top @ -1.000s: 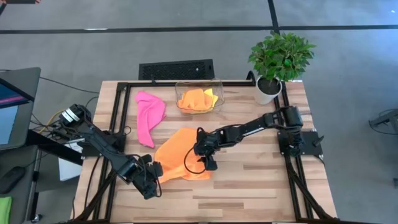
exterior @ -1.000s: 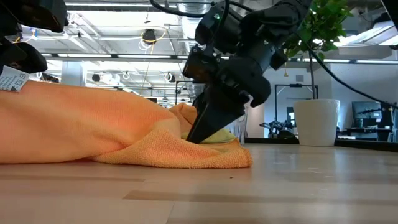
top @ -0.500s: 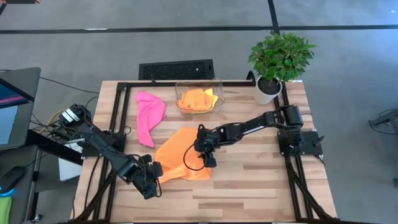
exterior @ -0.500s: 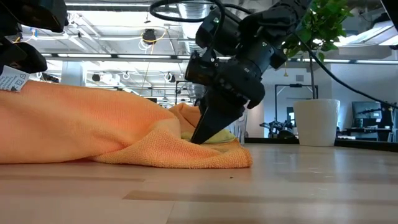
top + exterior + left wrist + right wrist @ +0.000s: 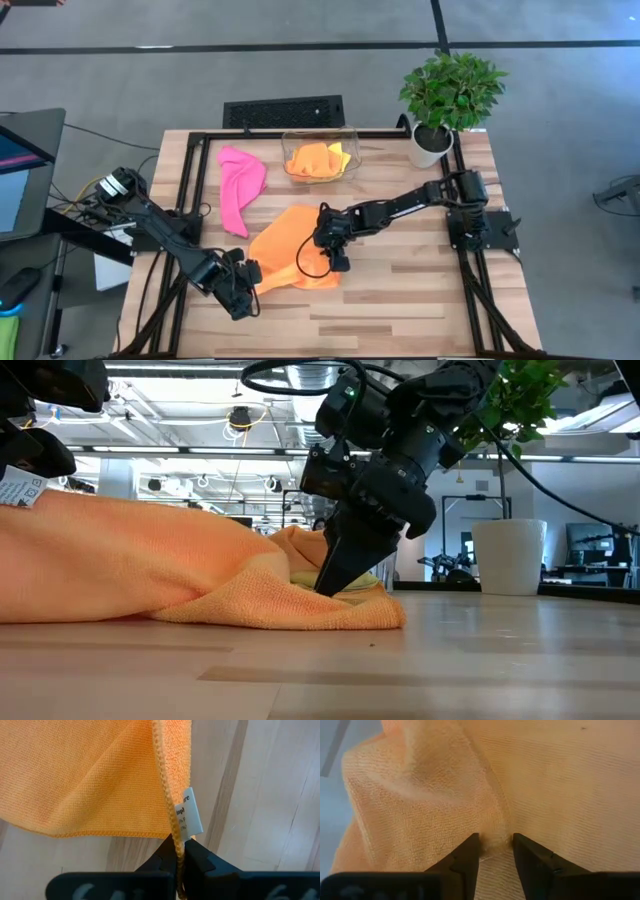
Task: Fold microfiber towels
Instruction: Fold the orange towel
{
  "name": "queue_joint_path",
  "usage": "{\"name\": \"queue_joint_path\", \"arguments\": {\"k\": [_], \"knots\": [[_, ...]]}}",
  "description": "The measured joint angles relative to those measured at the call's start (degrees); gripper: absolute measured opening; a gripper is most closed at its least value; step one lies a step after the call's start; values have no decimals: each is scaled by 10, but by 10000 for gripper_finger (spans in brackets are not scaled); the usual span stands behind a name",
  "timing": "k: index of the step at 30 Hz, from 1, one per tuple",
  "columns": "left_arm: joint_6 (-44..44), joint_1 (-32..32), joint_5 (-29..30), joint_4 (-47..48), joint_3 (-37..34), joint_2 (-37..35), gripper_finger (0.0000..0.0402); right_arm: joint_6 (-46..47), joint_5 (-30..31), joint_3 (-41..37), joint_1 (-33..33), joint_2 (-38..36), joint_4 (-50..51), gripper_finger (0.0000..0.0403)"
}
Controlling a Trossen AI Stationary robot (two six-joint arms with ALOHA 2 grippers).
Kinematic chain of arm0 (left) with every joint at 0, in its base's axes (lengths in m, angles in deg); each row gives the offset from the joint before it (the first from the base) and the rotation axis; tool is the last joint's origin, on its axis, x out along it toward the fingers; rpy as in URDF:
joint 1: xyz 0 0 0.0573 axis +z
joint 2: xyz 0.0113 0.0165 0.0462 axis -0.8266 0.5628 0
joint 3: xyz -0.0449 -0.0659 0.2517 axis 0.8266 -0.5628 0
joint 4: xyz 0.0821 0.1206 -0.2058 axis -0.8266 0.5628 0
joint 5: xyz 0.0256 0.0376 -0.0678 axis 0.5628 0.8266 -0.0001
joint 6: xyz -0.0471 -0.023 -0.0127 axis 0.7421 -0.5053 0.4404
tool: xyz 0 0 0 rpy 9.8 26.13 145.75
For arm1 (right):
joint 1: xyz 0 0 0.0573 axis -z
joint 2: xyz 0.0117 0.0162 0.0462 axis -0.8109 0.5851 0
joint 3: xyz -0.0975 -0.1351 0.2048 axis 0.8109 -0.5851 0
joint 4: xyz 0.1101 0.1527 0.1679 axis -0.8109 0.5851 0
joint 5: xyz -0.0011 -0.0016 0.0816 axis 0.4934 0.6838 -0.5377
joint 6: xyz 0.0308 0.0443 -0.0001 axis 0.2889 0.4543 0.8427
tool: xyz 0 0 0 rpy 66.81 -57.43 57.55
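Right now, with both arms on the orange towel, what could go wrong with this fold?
1. The right gripper has its jaws set around only a small pucker of the orange towel; a pinch that thin could slip when lifted.
2. The left gripper holds just the hem beside the white care tag, so a hard pull from the right arm might tug it free.
3. The towel lies bunched, so the fold may come out uneven.

The wooden table carries a clear bin just beyond the right claw, toward the far edge. A potted plant (white pot) stands well off to the claw's right, at the far corner. A black grille lies behind the bin. A monitor sits far left, off the table.
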Motion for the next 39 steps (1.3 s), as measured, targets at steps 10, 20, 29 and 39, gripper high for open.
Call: {"name": "queue_joint_path", "arguments": {"k": [10,20,29,39], "knots": [[0,0,0,0,0,0,0,0,0,0,0,0,-5,61],[2,0,29,1,1,0,0,0,-2,38,-36,-24,55,15],[1,2,167,172,103,0,0,35,160,63,-83,-128,188,7],[-39,56,350,344,238,0,0,144,435,68,-109,-277,321,5]]}}
